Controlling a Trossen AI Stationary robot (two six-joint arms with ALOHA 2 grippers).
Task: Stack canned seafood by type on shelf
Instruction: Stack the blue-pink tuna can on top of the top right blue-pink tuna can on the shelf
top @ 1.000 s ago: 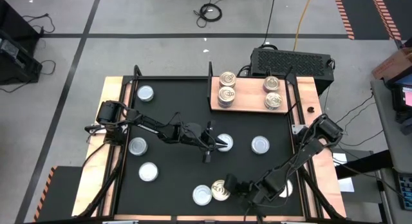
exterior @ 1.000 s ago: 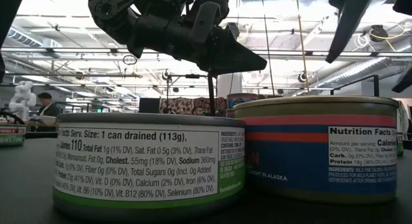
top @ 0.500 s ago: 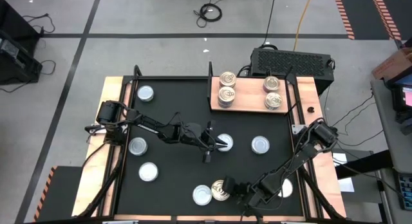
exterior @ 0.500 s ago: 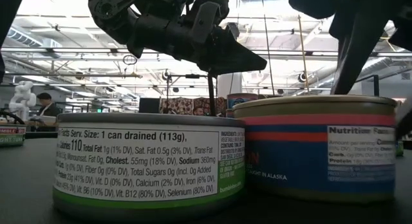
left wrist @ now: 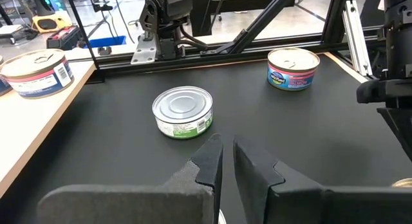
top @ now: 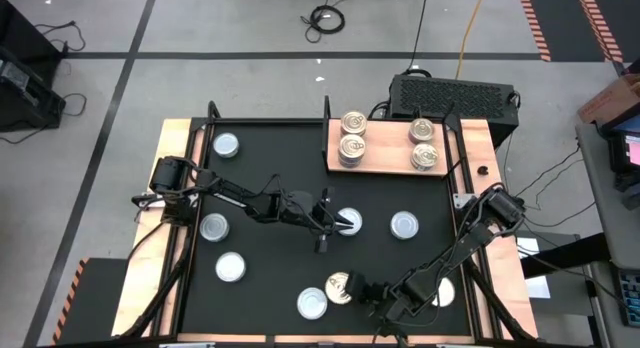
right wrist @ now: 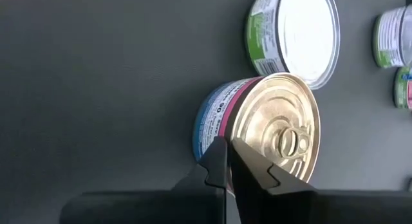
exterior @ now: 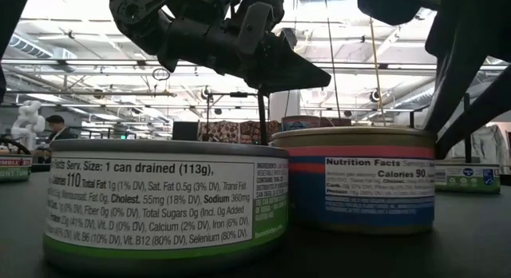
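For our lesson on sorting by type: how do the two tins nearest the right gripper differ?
The pull-tab tin has a cream-gold lid with a ring and a blue-pink label; the plain-lid tin has a smooth silvery lid and a green-white label. Both are flat, round, upright on the black table.

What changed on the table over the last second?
The right gripper shut without gripping and nudged the gold-lidded tin away from the table's front edge, slightly apart from the silver-lidded tin. The silver-lidded tin also shifted slightly; the left gripper, the shelf stacks and other tins stayed put.
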